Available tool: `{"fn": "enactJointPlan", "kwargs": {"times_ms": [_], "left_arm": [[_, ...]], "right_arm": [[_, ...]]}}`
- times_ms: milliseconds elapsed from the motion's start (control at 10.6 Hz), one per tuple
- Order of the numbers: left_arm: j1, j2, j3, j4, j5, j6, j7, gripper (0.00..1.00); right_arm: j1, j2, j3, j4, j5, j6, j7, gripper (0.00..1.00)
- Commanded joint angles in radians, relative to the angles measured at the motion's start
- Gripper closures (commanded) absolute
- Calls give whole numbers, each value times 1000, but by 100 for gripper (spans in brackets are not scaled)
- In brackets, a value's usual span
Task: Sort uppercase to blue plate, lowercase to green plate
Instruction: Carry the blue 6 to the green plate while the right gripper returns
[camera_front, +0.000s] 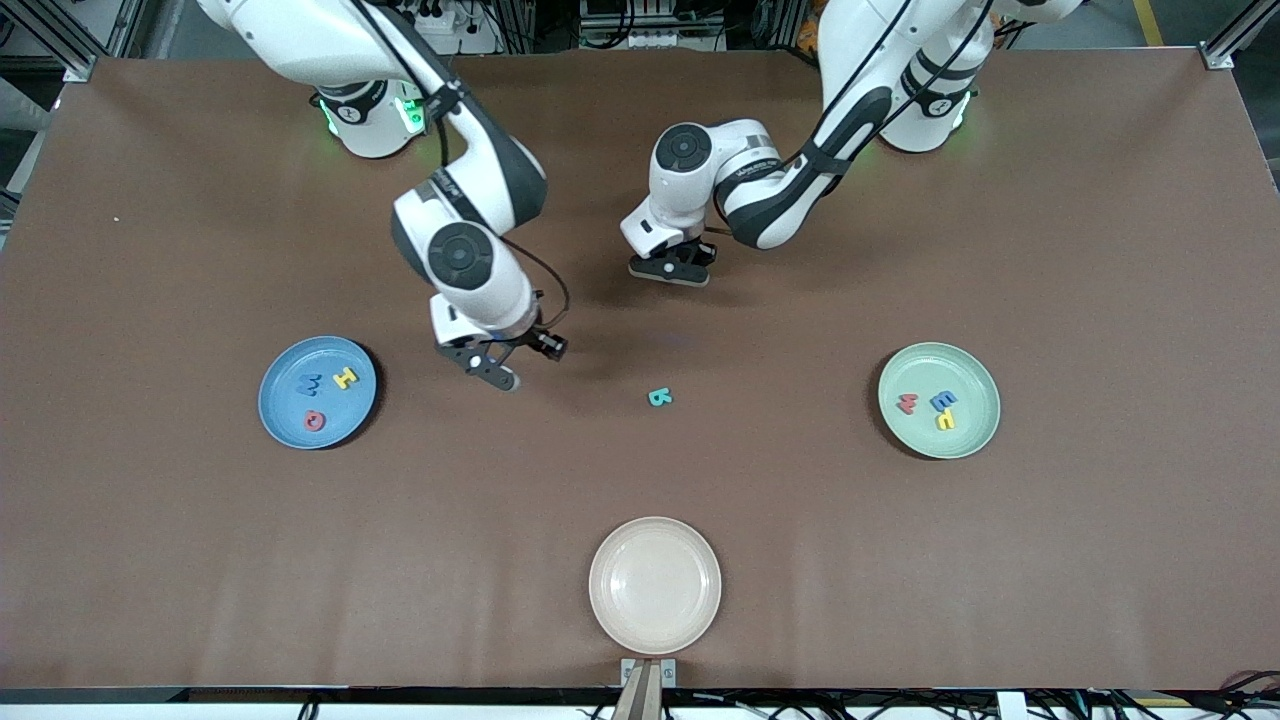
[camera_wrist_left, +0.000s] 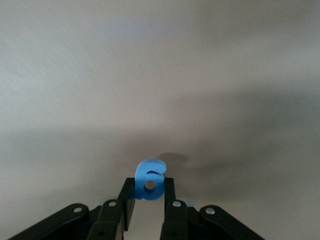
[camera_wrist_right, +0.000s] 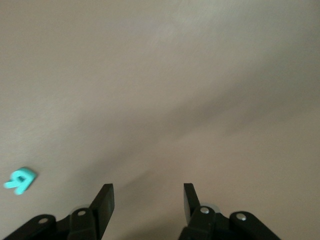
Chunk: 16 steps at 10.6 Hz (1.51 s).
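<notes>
Left wrist view, blue g (camera_wrist_left: 149, 180) pinched between jaws

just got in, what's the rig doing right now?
Sorting foam letters onto plates. The left claw is shut on the blue g, over the table's middle near the robots' bases. The right claw hangs open between the blue plate and the teal R, the only letter loose on the table. The blue plate has W, H and Q; the green plate has three letters. The cream plate holds nothing.
</notes>
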Motion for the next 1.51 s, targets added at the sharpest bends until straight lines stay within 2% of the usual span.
{"fn": "enactJointPlan", "kwargs": {"times_ms": [0, 188, 470, 658, 847, 1035, 1129, 1223, 1317, 1411], "left_arm": [[120, -134, -34, -24, 31, -98, 2, 100], [246, -169, -35, -21, 19, -106, 164, 100], [523, -185, -75, -19, -13, -106, 466, 100], [675, -179, -75, -18, -24, -106, 675, 100], [731, -159, -55, -19, -27, -106, 736, 100], [733, -105, -3, -19, -27, -106, 734, 100], [733, -93, 12, -16, -27, -104, 734, 82], [733, -96, 23, -15, -27, -104, 734, 31], [733, -102, 29, -15, -27, -106, 736, 0], [733, -105, 29, -7, -26, -106, 736, 0]], "right_arm": [[45, 118, -2, 147, -6, -5, 180, 36], [85, 196, -7, 248, -17, -6, 283, 35], [143, 267, -59, 334, -21, -5, 375, 35], [200, 316, -97, 396, -21, -6, 518, 35], [228, 339, -130, 421, -20, -5, 609, 33], [242, 372, -151, 454, -15, 13, 669, 33], [251, 410, -151, 503, -15, 27, 725, 33], [269, 447, -156, 558, -17, 26, 761, 33], [294, 468, -192, 575, -14, 21, 764, 33], [300, 477, -202, 580, -11, 24, 765, 33]]}}
